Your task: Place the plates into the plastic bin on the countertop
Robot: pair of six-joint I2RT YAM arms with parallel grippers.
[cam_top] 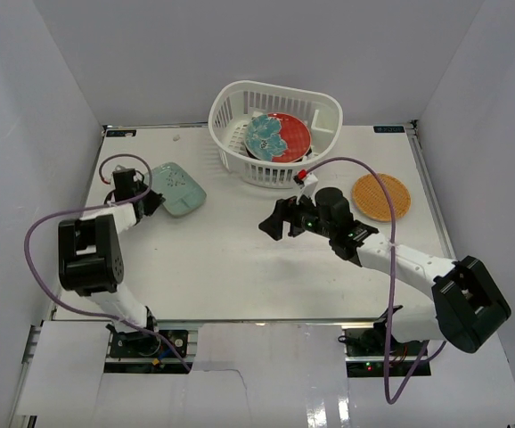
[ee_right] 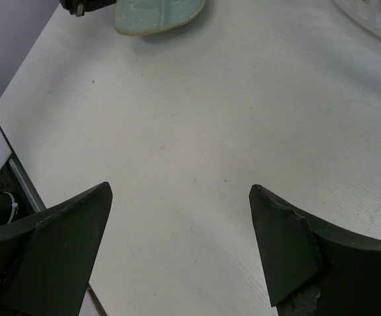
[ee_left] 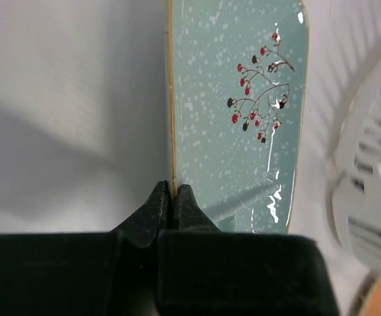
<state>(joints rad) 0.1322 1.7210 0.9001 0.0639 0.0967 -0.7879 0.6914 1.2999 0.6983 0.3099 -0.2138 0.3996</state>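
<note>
Plates, two or perhaps more, lie in the bin, while mint plate and orange plate wait on the countertop, left gripper pinching the mint rim, right gripper spread empty.

We see a pale mint plate with a glossy, glazed surface, finely speckled and catching bright streaks of light, its thin rim a bare tan. The countertop is matt white, showing a faint fine grain close up, with thin metal edging along its sides. The plastic bin is smooth white plastic with a soft sheen. Inside it, the red-and-teal plate looks smooth and glazed. The orange plate looks matt, with a woven texture. The left gripper and right gripper are matt black plastic, faintly scuffed.
</note>
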